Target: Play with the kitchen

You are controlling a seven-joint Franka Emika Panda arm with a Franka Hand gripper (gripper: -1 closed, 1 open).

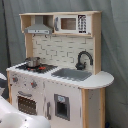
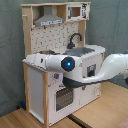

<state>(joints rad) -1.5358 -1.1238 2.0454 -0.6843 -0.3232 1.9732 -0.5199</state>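
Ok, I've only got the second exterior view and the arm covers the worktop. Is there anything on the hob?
Observer: Yes. In the first exterior view a small metal pot stands on the hob, on the side toward the first exterior view's left.
Operator: And the sink, is anything in it?
Observer: I see nothing in the sink. The black faucet stands just behind it, curving over the basin.
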